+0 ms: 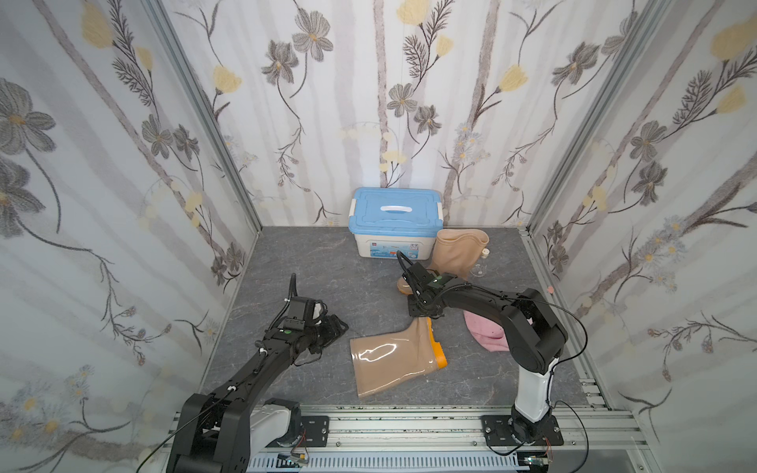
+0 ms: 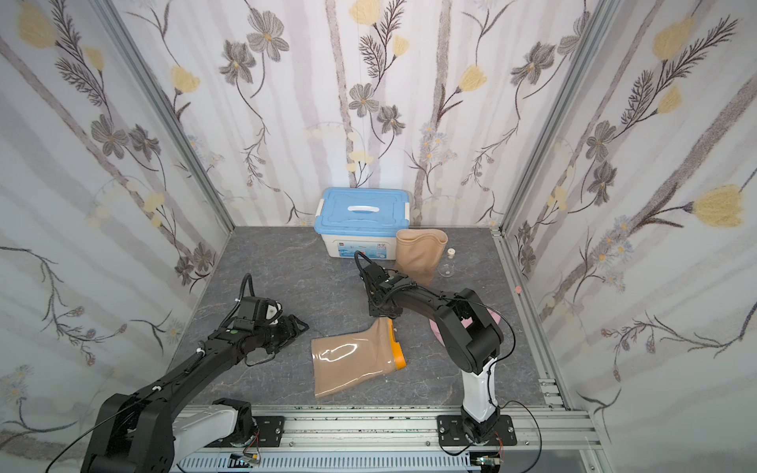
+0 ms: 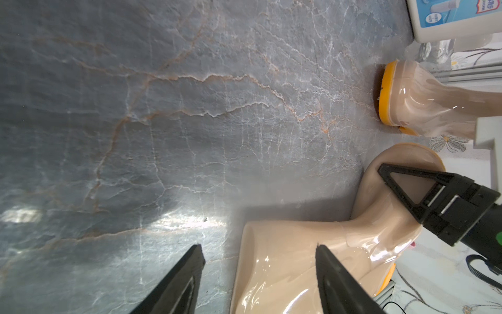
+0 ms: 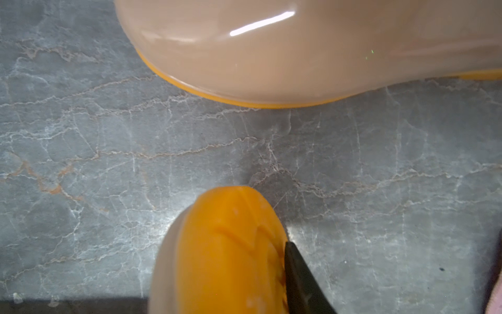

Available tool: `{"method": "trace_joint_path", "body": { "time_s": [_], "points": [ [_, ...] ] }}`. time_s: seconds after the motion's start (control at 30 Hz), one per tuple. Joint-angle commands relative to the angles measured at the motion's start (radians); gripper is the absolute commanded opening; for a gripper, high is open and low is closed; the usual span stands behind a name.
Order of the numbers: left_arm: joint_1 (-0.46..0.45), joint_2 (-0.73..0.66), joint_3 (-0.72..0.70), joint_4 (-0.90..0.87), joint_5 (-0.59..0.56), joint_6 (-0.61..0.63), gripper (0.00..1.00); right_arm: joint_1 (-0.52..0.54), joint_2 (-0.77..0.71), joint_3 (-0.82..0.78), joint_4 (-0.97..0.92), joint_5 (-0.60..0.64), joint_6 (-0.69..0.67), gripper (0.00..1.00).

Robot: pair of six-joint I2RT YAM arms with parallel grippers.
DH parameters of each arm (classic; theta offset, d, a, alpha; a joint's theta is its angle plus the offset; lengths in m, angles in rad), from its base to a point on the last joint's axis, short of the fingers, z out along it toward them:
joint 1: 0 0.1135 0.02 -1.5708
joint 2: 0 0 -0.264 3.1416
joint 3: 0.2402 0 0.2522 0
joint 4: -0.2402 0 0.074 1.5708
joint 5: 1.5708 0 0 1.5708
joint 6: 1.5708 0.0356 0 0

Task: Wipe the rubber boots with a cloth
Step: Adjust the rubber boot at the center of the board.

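Aluminium rail [image 1: 409, 422], grey marbled floor [image 1: 307, 262], floral walls [image 1: 327, 123]; left tool [image 1: 342, 327] gapes empty, right tool [image 1: 426, 316] pinches fallen boot [image 1: 389, 356].

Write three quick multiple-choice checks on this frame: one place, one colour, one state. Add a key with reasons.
1. Where is the pink cloth?
A) on a shelf
B) on the table, partly under the right arm
C) in a bucket

2. What colour are the boot soles?
A) black
B) green
C) orange

3. How is the near boot placed?
A) lying on its side
B) standing upright
C) lifted clear of the table

Key:
1 B: pink shows on the tabletop beside and beneath the arm in a top view.
2 C: orange tread shows in the right wrist view.
3 A: its shaft lies flat on the table in both top views.
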Motion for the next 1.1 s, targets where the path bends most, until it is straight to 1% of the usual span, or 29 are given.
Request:
{"method": "trace_joint_path", "body": {
  "time_s": [0.0, 0.13, 0.2, 0.27, 0.3, 0.37, 0.43, 0.5, 0.63, 0.8, 0.87, 1.03, 1.07],
  "points": [
    [-0.001, 0.011, 0.008, 0.028, 0.008, 0.016, 0.68, 0.002, -0.020, -0.002, -0.009, 0.003, 0.121, 0.35],
    [-0.001, 0.018, 0.006, 0.037, 0.020, 0.027, 0.68, 0.002, -0.047, -0.012, -0.020, 0.042, 0.154, 0.35],
    [0.000, 0.026, 0.006, 0.045, 0.028, 0.037, 0.69, 0.002, -0.031, 0.015, -0.036, 0.041, 0.144, 0.37],
    [0.000, 0.040, 0.001, 0.060, 0.039, 0.044, 0.69, 0.004, -0.004, 0.043, -0.057, 0.037, 0.129, 0.42],
    [-0.001, 0.046, -0.004, 0.070, 0.045, 0.044, 0.69, 0.005, 0.006, 0.052, -0.061, 0.036, 0.124, 0.46],
    [-0.001, 0.056, -0.023, 0.085, 0.046, 0.045, 0.69, 0.006, 0.020, 0.063, -0.063, 0.039, 0.110, 0.61],
    [0.000, 0.057, -0.042, 0.087, 0.038, 0.052, 0.69, 0.003, 0.023, 0.069, -0.070, 0.051, 0.098, 0.72],
    [0.000, 0.047, -0.066, 0.092, 0.029, 0.055, 0.69, 0.002, 0.018, 0.066, -0.068, 0.060, 0.094, 0.77],
    [-0.001, 0.023, -0.085, 0.111, 0.032, 0.059, 0.66, 0.002, 0.013, 0.054, -0.047, 0.059, 0.100, 0.76],
    [0.000, 0.016, -0.060, 0.130, -0.039, 0.078, 0.66, 0.003, 0.003, 0.024, -0.010, 0.048, 0.108, 0.75],
    [0.002, 0.036, -0.046, 0.167, -0.044, 0.080, 0.67, 0.003, -0.003, 0.012, 0.002, 0.048, 0.108, 0.74],
    [0.006, 0.123, -0.029, 0.330, -0.013, 0.038, 0.67, 0.002, -0.004, 0.003, 0.015, 0.043, 0.105, 0.74],
    [0.005, 0.162, -0.020, 0.362, -0.007, 0.037, 0.67, 0.002, -0.005, 0.003, 0.017, 0.039, 0.103, 0.74]
  ]
}}
